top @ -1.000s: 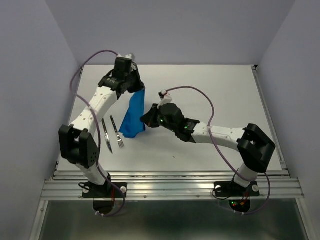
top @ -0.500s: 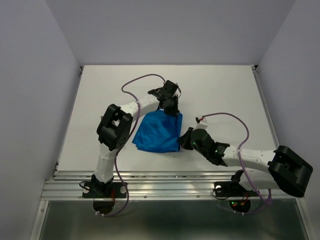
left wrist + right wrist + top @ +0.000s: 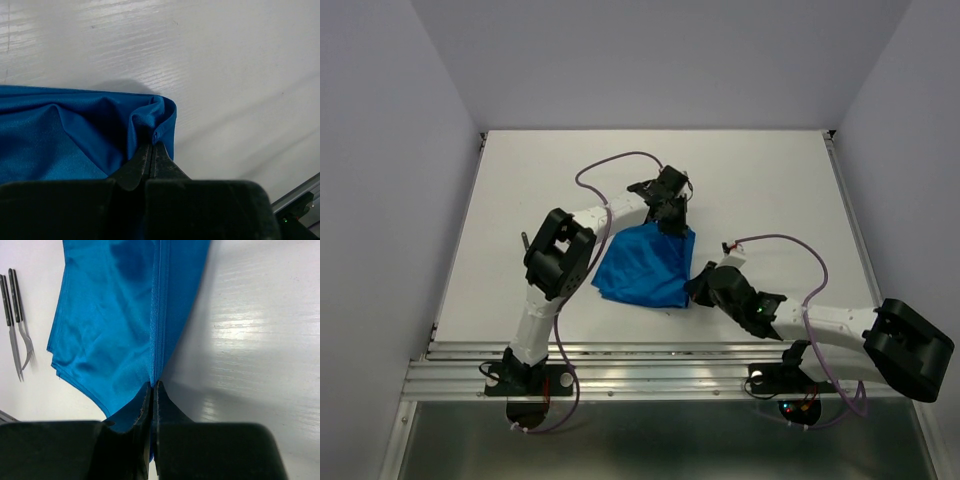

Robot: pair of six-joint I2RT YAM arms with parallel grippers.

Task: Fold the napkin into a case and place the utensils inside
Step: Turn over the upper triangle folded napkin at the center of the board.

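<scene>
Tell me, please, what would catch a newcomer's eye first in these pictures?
The bright blue napkin lies creased at the middle of the white table. The left hand pinches its far right corner and the right hand its near right one, both shut on the cloth. A knife and fork lie apart from it.

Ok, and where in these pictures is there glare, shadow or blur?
Right wrist view: strong glare on the table beside the napkin; the right hand is dark. Left wrist view: a soft shadow on the table behind the napkin's edge; the left hand is almost black, without detail. Top view: even light.
</scene>
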